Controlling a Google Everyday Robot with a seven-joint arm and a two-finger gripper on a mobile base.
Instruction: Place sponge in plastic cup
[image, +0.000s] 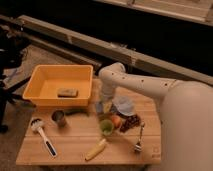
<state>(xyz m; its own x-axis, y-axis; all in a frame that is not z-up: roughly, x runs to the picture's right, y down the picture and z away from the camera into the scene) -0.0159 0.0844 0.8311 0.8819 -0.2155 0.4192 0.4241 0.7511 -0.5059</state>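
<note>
The arm (142, 86) is of smooth white rounded shells, with small dark dots along it and a bulky white housing (186, 131) at right, its gripper (103, 107) low over the table (75, 146).

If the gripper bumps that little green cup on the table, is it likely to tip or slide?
The green cup looks small, so probably light. Being short, it would likelier slide than tip; tipped, its round rim could let it roll. The gripper hangs just behind it; the fruit beside it may stop it.
</note>
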